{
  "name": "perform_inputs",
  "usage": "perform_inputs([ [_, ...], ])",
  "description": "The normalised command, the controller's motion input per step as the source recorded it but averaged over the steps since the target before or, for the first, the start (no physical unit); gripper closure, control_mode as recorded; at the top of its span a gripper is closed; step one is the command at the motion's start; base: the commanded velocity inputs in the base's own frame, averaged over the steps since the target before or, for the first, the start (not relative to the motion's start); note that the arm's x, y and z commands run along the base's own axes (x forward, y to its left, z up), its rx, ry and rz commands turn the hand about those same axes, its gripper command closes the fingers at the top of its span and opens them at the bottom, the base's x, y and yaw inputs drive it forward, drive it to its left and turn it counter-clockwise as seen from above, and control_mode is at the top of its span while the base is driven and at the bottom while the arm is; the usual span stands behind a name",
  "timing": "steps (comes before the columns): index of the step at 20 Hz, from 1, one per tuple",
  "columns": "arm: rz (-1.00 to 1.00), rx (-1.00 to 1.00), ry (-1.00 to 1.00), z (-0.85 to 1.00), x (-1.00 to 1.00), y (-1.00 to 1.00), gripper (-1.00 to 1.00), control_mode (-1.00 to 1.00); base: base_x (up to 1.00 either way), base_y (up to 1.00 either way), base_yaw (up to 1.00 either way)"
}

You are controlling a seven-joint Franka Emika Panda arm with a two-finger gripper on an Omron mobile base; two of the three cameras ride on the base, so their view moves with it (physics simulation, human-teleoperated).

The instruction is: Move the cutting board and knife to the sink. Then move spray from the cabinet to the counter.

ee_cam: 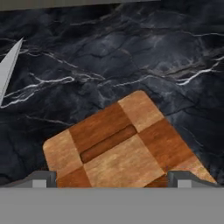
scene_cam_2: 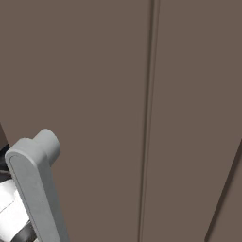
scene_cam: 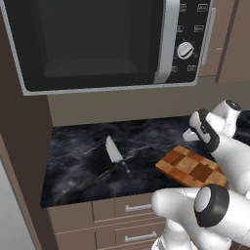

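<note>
The checkered wooden cutting board (scene_cam: 193,167) lies flat on the black marble counter (scene_cam: 73,166), at the right. In the hand view the board (ee_cam: 118,144) lies just below my gripper (ee_cam: 111,179), which is open; its fingertips (ee_cam: 41,178) stand wide apart over the board's near end with nothing between them. The knife (scene_cam: 116,155) lies on the counter left of the board, apart from it; its silver blade tip (ee_cam: 9,68) shows at the hand view's left edge. The sink and the spray are out of view.
A large microwave (scene_cam: 97,44) hangs over the counter. Closed brown cabinet doors (scene_cam: 229,44) stand right of it. A brown door (scene_cam_2: 142,118) with a grey handle (scene_cam_2: 35,189) is close in the right base view. Drawers (scene_cam: 127,210) sit below the counter.
</note>
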Motion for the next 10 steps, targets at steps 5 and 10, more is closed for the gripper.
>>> perform_inputs([
  [5,-0.26,0.08,-0.01,0.36,-0.72,-0.07,-1.00,-1.00,0.00,0.00,0.00],
  [10,-0.41,0.07,0.00,0.23,-0.64,-0.02,-1.00,-1.00,0.00,0.00,0.00],
])
